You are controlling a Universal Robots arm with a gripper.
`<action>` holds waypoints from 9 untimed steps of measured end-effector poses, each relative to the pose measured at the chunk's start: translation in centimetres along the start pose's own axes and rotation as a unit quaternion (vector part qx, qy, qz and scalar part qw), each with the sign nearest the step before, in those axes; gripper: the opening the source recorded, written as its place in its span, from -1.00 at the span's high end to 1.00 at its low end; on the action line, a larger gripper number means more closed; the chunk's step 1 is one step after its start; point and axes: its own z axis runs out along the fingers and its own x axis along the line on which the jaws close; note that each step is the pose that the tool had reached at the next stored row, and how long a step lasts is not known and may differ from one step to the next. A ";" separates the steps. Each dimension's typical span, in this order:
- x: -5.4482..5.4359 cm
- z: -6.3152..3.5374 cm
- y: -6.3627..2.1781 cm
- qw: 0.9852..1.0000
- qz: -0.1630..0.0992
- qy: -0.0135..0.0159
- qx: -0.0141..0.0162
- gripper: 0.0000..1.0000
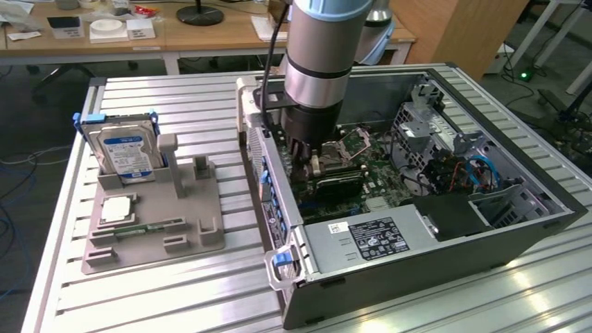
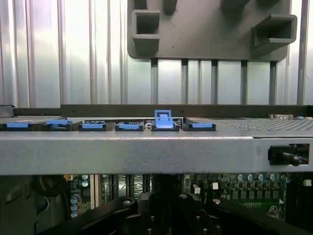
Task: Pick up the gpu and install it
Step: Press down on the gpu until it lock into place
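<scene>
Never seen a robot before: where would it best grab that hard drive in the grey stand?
Probably by its flat faces near the top, from above: the hard drive stands upright in the grey stand, lower part socketed.

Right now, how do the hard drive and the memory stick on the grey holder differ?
The hard drive is boxy with a blue-white label; the memory stick is thin and green. The hard drive stands upright; the memory stick lies low. Both sit on the grey holder.
</scene>
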 end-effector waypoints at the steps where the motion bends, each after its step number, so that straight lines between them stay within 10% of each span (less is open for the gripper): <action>1: 0.0 0.04 0.01 1.000 0.000 0.000 0.000 0.80; 9: 0.0 0.91 0.02 1.000 -0.002 0.001 -0.002 0.80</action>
